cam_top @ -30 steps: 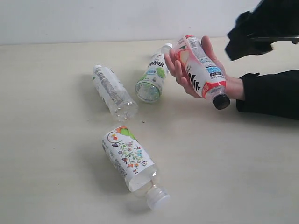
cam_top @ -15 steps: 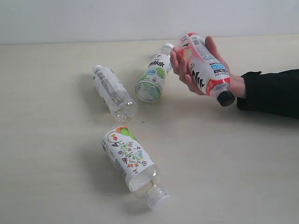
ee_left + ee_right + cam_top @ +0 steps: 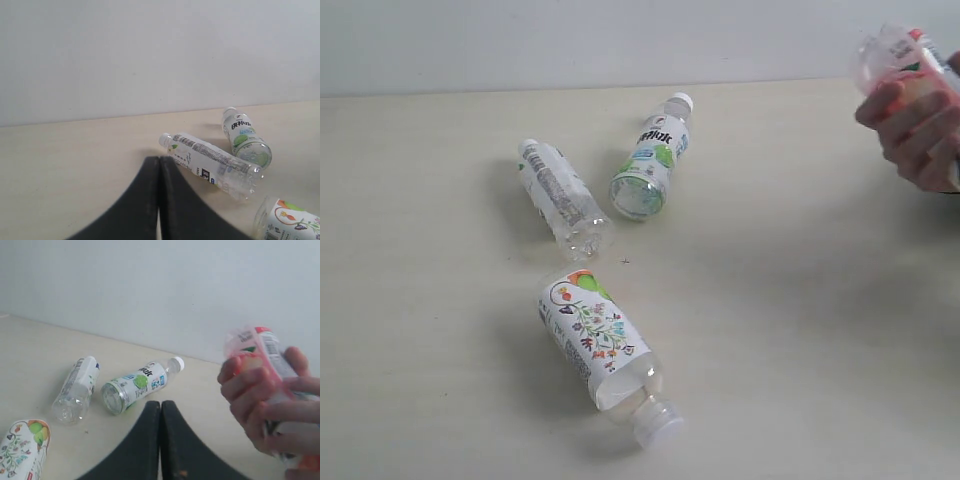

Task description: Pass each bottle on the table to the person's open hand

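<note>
Three bottles lie on the pale table (image 3: 790, 330): the grey-text white label bottle (image 3: 560, 197) (image 3: 212, 164) (image 3: 76, 394), the green-white label bottle (image 3: 651, 158) (image 3: 245, 137) (image 3: 135, 385), and the floral label bottle (image 3: 603, 342) (image 3: 20, 452) nearest the front. The person's hand (image 3: 915, 128) (image 3: 260, 400) holds the red-pink label bottle (image 3: 895, 55) (image 3: 255, 347) at the right edge of the exterior view. My left gripper (image 3: 159, 162) is shut and empty, high over the table, back from the grey-text bottle. My right gripper (image 3: 160, 406) is shut and empty, high over the table, back from the green-white bottle and the hand. Neither arm shows in the exterior view.
A plain white wall (image 3: 620, 40) runs along the table's far edge.
The hand has carried the red-pink bottle off to the right edge, and its dark sleeve has left the view. The dark arm at top right a second ago is gone. The other bottles lie unmoved.
</note>
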`<state>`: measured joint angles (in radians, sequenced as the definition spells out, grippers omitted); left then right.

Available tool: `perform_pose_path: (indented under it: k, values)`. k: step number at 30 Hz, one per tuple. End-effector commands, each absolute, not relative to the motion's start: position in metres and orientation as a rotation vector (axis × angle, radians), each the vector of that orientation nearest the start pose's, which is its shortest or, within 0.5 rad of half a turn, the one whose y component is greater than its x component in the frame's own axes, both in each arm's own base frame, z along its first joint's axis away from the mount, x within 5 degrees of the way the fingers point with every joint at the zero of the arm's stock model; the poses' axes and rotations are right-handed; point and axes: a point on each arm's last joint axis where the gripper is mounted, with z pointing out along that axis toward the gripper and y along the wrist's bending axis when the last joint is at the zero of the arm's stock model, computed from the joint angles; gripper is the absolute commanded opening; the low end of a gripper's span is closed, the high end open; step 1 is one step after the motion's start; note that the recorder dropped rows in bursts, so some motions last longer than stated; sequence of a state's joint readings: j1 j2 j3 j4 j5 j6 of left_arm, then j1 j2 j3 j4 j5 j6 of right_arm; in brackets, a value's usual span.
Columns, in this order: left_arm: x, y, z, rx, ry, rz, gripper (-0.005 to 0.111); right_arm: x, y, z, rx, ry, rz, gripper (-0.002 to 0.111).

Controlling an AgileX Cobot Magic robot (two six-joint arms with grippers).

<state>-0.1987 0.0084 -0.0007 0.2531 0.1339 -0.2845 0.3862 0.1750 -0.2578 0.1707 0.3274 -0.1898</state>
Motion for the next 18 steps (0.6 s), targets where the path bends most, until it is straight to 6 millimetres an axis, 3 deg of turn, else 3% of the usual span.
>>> perform_pose_path:
  k: [1,8,18]
  values:
    - [0.056,-0.008,0.201,0.1,1.619,-0.158,0.0,0.051,0.026,0.263,-0.379,1.635,0.318,0.0]
    - [0.056,-0.008,0.201,0.1,1.619,-0.158,0.0,0.033,0.019,0.27,-0.344,1.494,0.335,0.0]
    - [0.056,-0.008,0.201,0.1,1.619,-0.158,0.0,0.033,0.018,0.27,-0.342,1.489,0.335,0.0]
